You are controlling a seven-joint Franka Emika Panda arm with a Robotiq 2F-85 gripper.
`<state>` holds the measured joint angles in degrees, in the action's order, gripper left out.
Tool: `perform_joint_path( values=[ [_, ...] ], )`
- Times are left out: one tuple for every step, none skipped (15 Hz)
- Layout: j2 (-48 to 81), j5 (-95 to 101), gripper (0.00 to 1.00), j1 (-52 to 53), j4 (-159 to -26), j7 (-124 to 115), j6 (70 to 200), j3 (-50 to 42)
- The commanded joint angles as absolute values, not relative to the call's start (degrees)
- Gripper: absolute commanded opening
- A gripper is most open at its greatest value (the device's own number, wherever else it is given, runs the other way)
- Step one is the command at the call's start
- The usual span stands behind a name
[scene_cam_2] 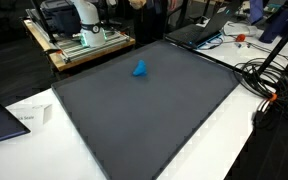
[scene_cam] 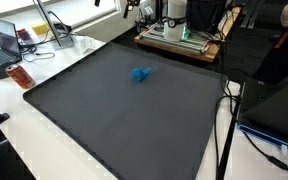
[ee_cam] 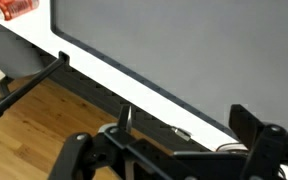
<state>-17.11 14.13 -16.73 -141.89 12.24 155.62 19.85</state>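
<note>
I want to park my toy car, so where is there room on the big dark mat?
The dark grey mat is bare everywhere except at the small blue object. Crowded off the mat: black cables along one side, an open laptop and an orange-red drink can by the other.

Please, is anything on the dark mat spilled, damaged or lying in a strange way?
Nothing stands out. The dark mat lies flat, with no spill. Only a small blue object sits on it, too small to tell whether it is upright.
</note>
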Motion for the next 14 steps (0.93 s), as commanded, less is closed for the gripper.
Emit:
perform_joint_path(
  values=[
    [-15.23,17.63,1.00,-10.18,-139.16,7.53,144.27,14.61],
    [-14.67,17.66,1.00,-8.77,-138.47,6.73,141.23,13.73],
    [-14.00,17.18,1.00,-7.32,-137.77,6.35,138.70,12.86],
    [-13.39,16.51,1.00,-5.98,-137.06,5.99,136.33,12.05],
    [-12.65,16.14,1.00,-4.79,-136.31,5.65,134.28,11.39],
    [-11.93,15.69,1.00,-3.74,-135.59,5.20,132.35,10.78],
    [-11.16,15.77,1.00,-2.94,-134.88,4.42,130.69,10.37],
    [-10.43,15.82,1.00,-2.22,-134.23,3.68,129.13,9.98],
    [-9.61,15.96,1.00,-1.58,-133.58,3.03,127.90,9.66],
    [-8.73,16.16,1.00,-1.02,-132.94,2.33,126.69,9.44],
    [-7.86,15.97,1.00,-0.46,-132.36,2.03,125.71,9.23],
    [-6.96,16.11,1.00,0.01,-131.79,1.59,124.97,9.12],
    [-6.09,16.27,1.00,0.49,-131.30,1.18,124.25,9.05],
    [-5.30,16.30,1.00,0.94,-130.85,0.80,123.92,9.00]
  ],
)
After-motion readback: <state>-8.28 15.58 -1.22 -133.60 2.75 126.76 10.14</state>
